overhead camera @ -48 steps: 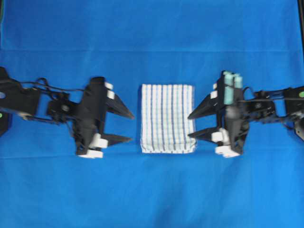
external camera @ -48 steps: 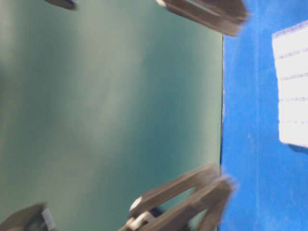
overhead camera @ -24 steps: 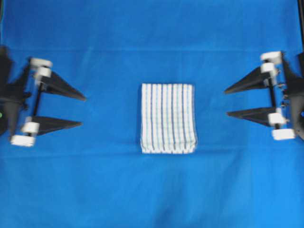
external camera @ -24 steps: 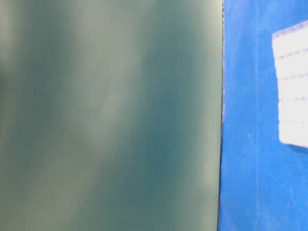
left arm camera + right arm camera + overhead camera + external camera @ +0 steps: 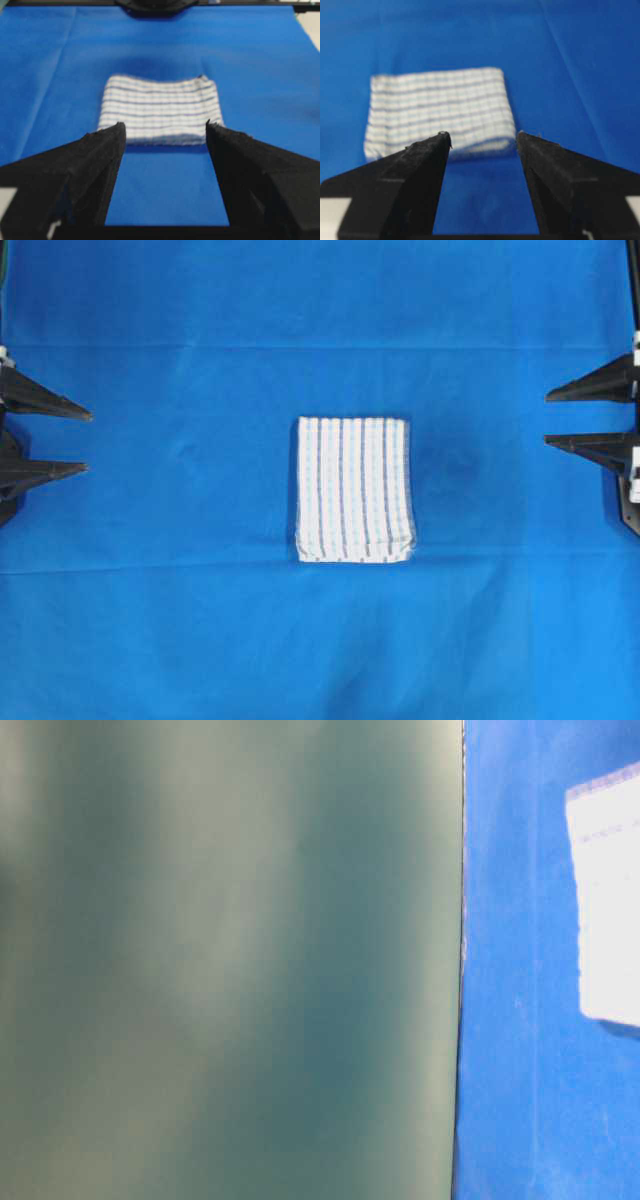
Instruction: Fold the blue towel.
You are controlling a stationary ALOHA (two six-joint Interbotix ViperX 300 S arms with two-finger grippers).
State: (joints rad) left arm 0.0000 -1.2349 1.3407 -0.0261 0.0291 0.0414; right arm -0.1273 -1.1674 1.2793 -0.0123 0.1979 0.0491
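Note:
The blue towel (image 5: 353, 490) lies folded into a small thick rectangle in the middle of the blue table covering, white with thin blue stripes. It also shows in the table-level view (image 5: 607, 900), the left wrist view (image 5: 160, 107) and the right wrist view (image 5: 437, 111). My left gripper (image 5: 85, 442) is at the far left edge, open and empty, well apart from the towel. At the far right edge my right gripper (image 5: 548, 418) is open too, with nothing between its fingers. In each wrist view the black fingers (image 5: 95, 165) (image 5: 420, 170) frame bare covering.
The solid-blue table covering (image 5: 320, 640) spans the whole work surface, with faint creases. In the table-level view a blurred grey-green wall (image 5: 220, 960) fills the left side.
Both arms have drawn back from beside the folded towel to the left and right edges of the overhead view. The towel has not moved.

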